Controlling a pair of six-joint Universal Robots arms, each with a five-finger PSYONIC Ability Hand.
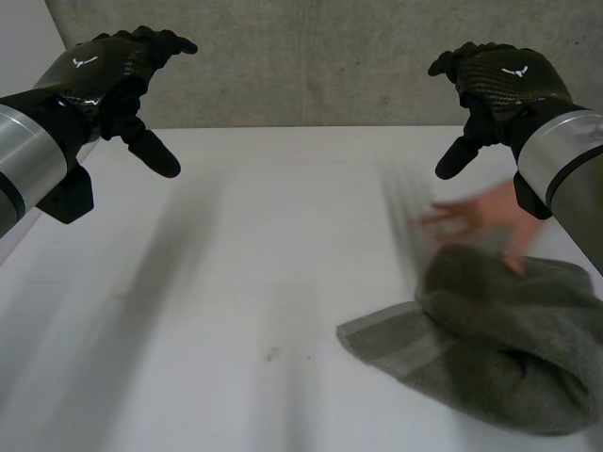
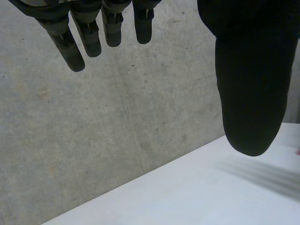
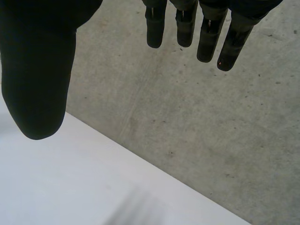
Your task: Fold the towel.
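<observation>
Crumpled grey terry towel (image 1: 499, 363), near right on smooth white table (image 1: 236, 282); person's blurred hand (image 1: 476, 221) at its far edge. Black left hand (image 1: 113, 80), right hand (image 1: 499, 85): raised, fingers apart, empty.

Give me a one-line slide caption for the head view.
Left hand and right hand hover open above the white table; a person's hand is at the crumpled grey towel.
</observation>
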